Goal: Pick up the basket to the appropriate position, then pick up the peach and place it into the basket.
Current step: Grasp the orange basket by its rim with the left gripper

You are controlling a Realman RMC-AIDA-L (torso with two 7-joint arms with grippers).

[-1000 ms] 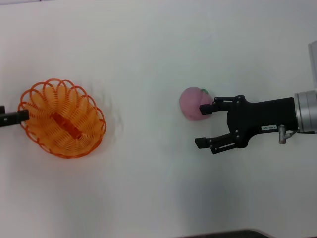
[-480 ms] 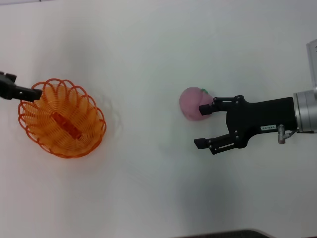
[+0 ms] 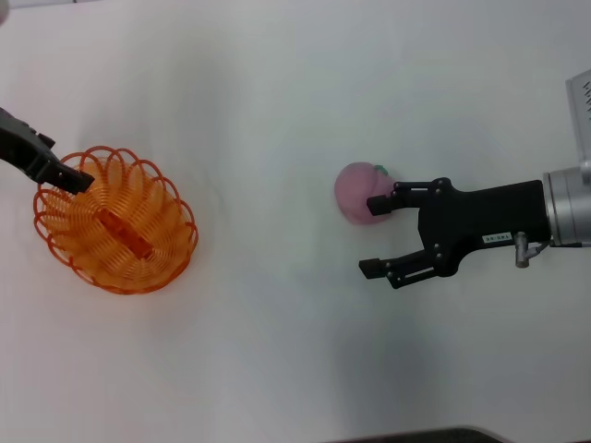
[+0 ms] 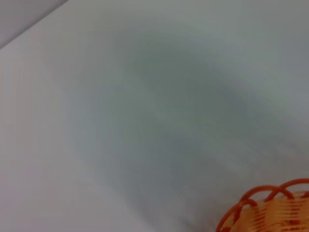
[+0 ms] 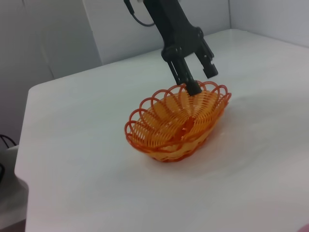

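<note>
The orange wire basket [image 3: 115, 221] sits on the white table at the left. It also shows in the right wrist view [image 5: 178, 121], and its rim shows in the left wrist view [image 4: 270, 205]. My left gripper [image 3: 69, 175] is at the basket's far left rim. In the right wrist view the left gripper [image 5: 200, 79] is open, with one finger just inside the rim and the other outside it. The pink peach [image 3: 354, 191] lies right of centre. My right gripper [image 3: 374, 235] is open beside the peach, its far finger above the fruit's edge and its near finger off to the side.
The white table [image 3: 277, 111] stretches between basket and peach. A dark edge [image 3: 425, 436] runs along the near side. A grey part of my right arm shows at the far right.
My left gripper has moved from the basket's left side up to its far left rim and reaches over it. The basket, the peach and the right gripper have barely moved.
</note>
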